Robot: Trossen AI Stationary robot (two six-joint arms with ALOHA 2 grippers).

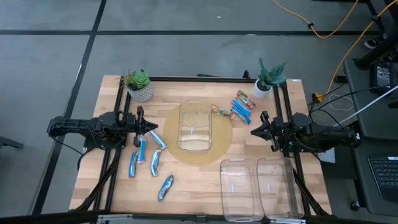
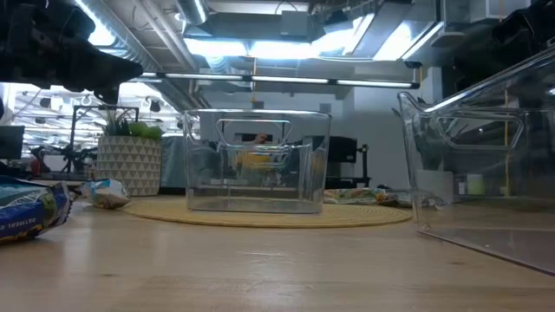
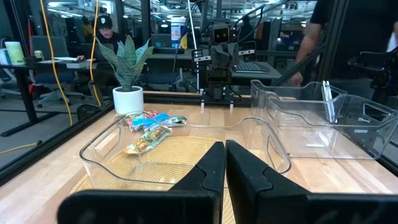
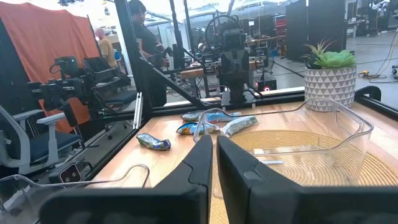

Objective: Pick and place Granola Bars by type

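Several blue-and-silver Granola Bars (image 1: 149,158) lie flat on the table's left half, in front of my left gripper (image 1: 155,127). Several multicoloured bars (image 1: 241,106) lie near the far right, beside a plant pot. My left gripper (image 3: 225,163) is shut and points level toward the centre bin (image 1: 195,127), touching nothing. My right gripper (image 1: 252,132) is likewise shut and level at the table's right side, facing the same bin. In the right wrist view (image 4: 214,155) its fingers lie together, with the blue bars (image 4: 214,118) beyond them.
The clear centre bin (image 2: 256,160) stands on a round woven mat (image 1: 217,146). Two more clear bins (image 1: 239,186) (image 1: 277,186) stand side by side at the near right. Potted plants (image 1: 138,84) (image 1: 270,78) stand at the far corners. People show in the room behind the table.
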